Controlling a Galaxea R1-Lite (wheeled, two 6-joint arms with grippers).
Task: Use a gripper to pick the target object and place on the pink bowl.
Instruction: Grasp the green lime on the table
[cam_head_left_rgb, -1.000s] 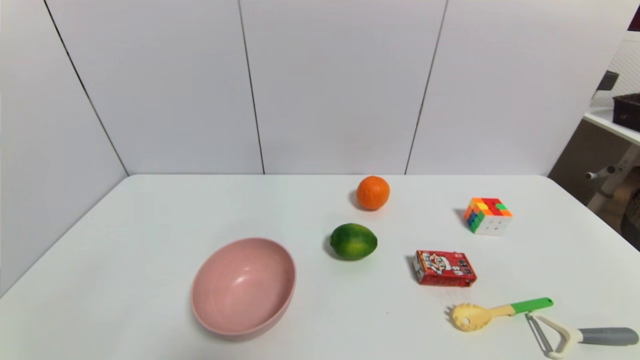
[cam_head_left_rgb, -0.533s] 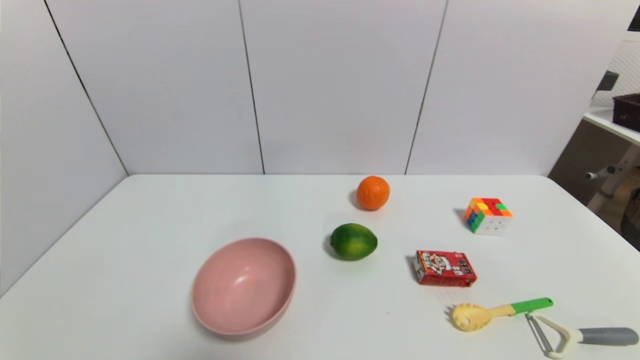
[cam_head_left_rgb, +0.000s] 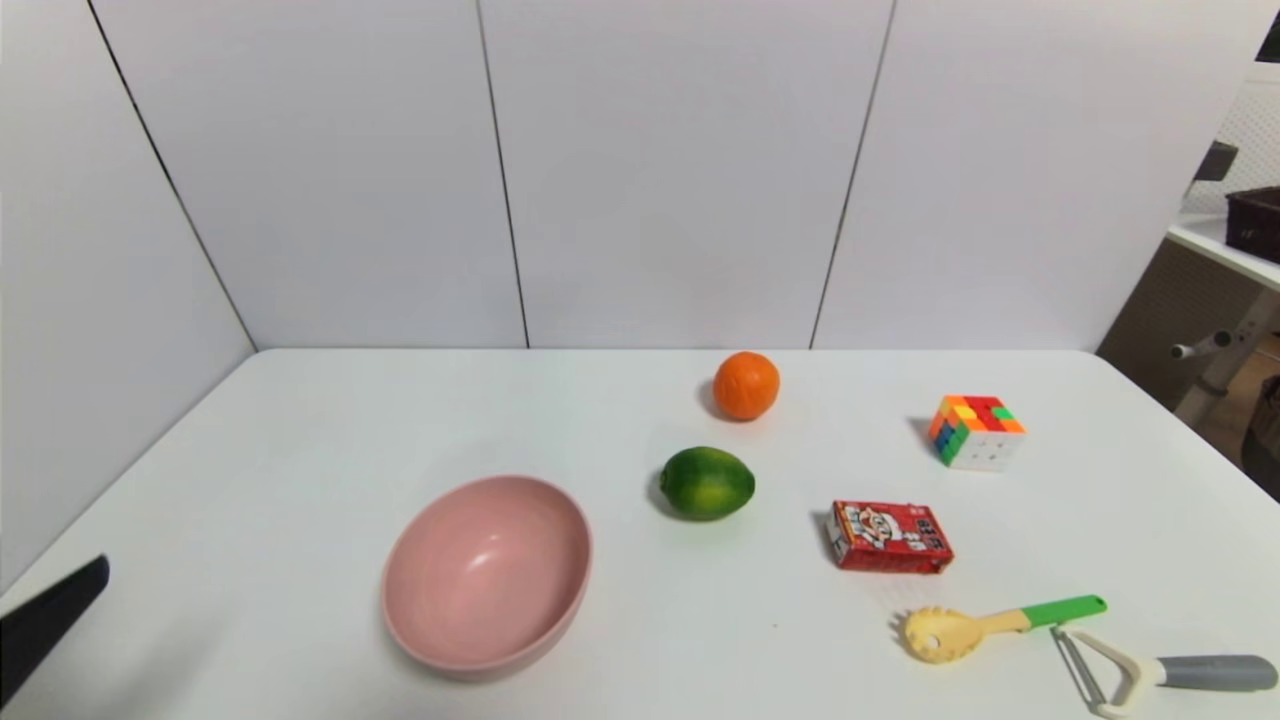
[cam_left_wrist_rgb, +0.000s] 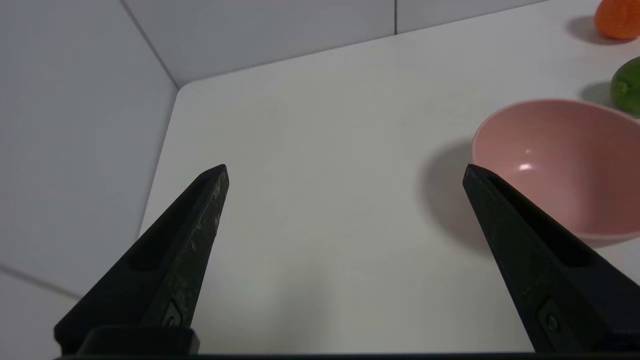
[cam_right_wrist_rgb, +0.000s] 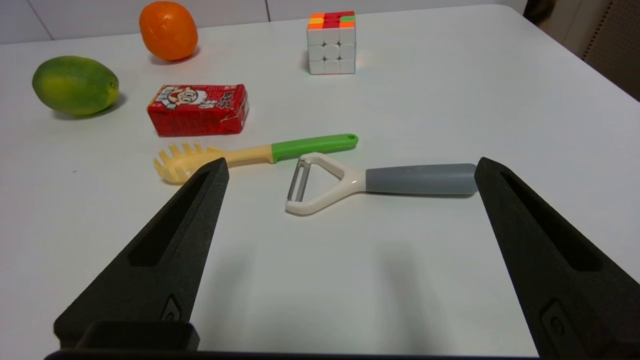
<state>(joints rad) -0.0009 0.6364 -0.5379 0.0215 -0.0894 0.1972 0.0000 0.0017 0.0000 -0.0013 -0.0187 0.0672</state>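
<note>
Reaching over the pink bowl (cam_head_left_rgb: 488, 575) looked like the main risk, because the left gripper (cam_left_wrist_rgb: 346, 172) was on the bowl's outer side, and the green fruit (cam_head_left_rgb: 707, 483) lay beyond the bowl. If the arm travelled too low, a finger could knock the rim and push the bowl away. The fruit was smooth and oval, so a grip off its middle could make it roll, perhaps toward the orange (cam_head_left_rgb: 746, 386) just behind it.

The left gripper was spread wide and held nothing. From it, the fruit was well apart, farther to the robot's right and farther forward, resting on the table (cam_head_left_rgb: 330, 440) between the bowl and the red box (cam_head_left_rgb: 890, 537). The right gripper (cam_right_wrist_rgb: 352, 167), also parted and without load, was parked near the peeler (cam_right_wrist_rgb: 420, 179).
</note>
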